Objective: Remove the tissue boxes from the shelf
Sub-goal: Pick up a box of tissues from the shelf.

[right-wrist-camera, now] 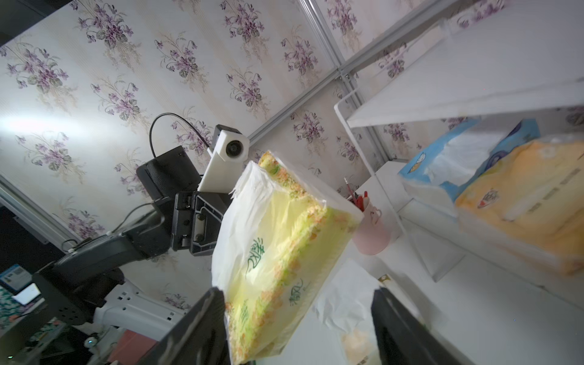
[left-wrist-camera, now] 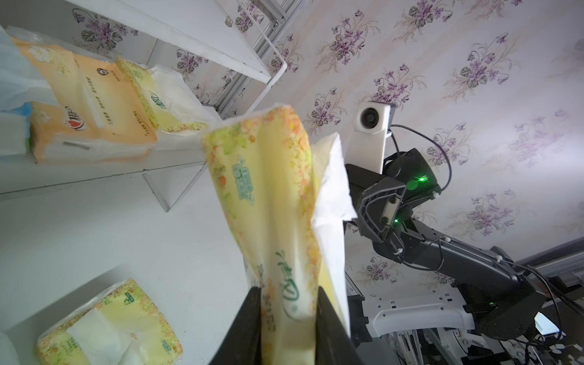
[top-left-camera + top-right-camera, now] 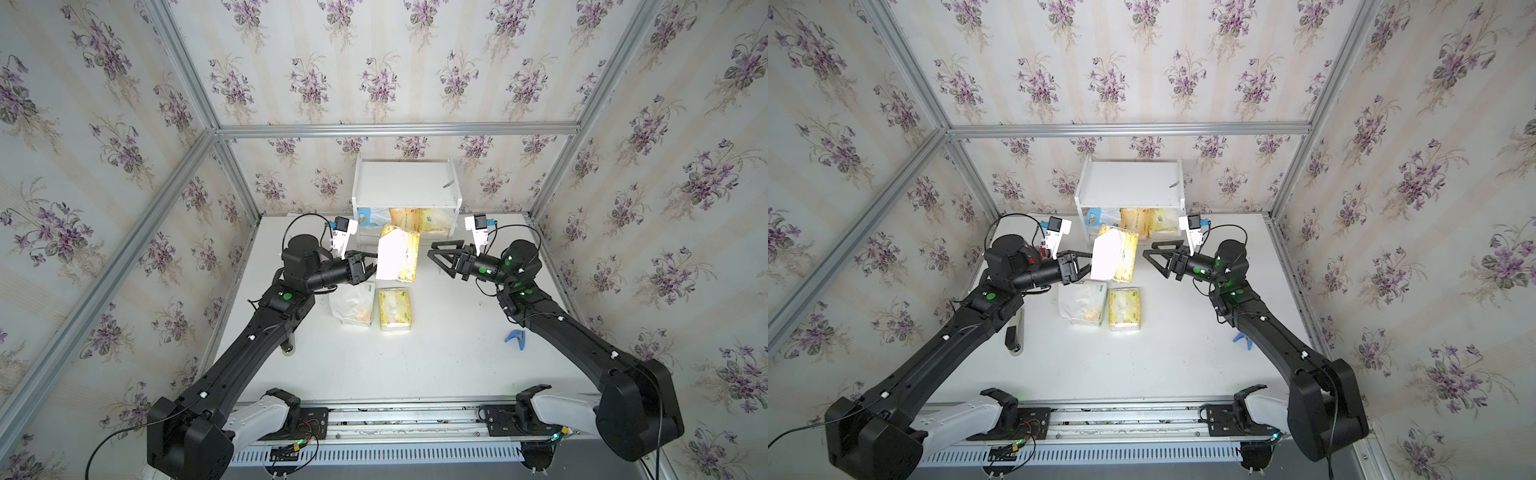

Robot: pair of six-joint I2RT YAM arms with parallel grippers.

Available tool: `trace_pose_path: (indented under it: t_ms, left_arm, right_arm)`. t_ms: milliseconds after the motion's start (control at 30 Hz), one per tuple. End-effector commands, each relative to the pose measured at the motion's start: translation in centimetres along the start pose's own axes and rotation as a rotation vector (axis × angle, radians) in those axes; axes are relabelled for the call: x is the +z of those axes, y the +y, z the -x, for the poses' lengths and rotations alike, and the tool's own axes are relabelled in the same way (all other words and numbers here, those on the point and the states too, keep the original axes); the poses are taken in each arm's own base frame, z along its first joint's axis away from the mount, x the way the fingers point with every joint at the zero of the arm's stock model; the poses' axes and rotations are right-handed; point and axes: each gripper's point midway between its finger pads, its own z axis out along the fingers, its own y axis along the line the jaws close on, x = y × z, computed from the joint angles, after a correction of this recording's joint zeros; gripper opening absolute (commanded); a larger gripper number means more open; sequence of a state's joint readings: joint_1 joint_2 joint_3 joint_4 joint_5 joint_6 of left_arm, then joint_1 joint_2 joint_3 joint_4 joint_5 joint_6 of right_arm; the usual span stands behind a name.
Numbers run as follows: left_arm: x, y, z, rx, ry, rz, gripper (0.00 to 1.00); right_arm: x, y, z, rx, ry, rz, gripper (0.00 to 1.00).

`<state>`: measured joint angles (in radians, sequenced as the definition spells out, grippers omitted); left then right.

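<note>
Fingers (image 2: 248, 328) of the left gripper (image 3: 371, 266) are pinching a pale yellow tissue pack (image 3: 401, 257) aloft before the shelf (image 3: 407, 183); those of the right gripper (image 3: 436, 258) are standing open beside it. On the lower tier three packs (image 3: 401, 216) are lying.

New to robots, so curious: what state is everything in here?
left gripper: shut on held yellow pack
right gripper: open, empty
held yellow pack: in the air
white pack: on table
second yellow pack: on table
blue-and-white pack: on shelf's lower tier
orange pack: same tier
third yellow pack: same tier
</note>
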<state>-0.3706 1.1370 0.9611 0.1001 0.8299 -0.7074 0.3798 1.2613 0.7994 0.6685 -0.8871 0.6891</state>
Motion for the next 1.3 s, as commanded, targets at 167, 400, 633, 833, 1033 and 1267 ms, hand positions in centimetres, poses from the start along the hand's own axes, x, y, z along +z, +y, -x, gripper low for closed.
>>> trace_pose_path:
  t_ms: [167, 400, 633, 833, 1033, 1267]
  left_arm:
    - [0.5, -2.3, 0.9, 0.067, -0.02, -0.086, 0.28]
    - [0.6, -2.8, 0.8, 0.077, -0.015, -0.099, 0.28]
    - [0.5, -3.1, 0.2, 0.107, 0.016, -0.097, 0.43]
    - [-1.3, -1.8, 0.3, 0.177, 0.006, 0.08, 0.78]
    - [-5.8, 2.0, 1.5, 0.268, -0.105, 0.447, 0.99]
    - [-11.8, 5.6, 2.4, 0.264, -0.302, 0.777, 0.99]
  right_arm:
    - [2.5, 1.6, -0.7, 0.112, 0.019, 0.114, 0.76]
    - [2.6, 1.4, -0.8, 0.128, 0.005, 0.109, 0.53]
    - [2.4, 1.3, -0.4, 0.058, 0.013, 0.036, 0.23]
    - [0.8, 0.4, -0.2, -0.066, 0.061, -0.142, 0.15]
    - [-3.4, -2.2, -1.3, -0.077, 0.139, -0.331, 0.14]
    - [-8.9, -7.4, -5.0, 0.038, 0.245, -0.575, 0.14]
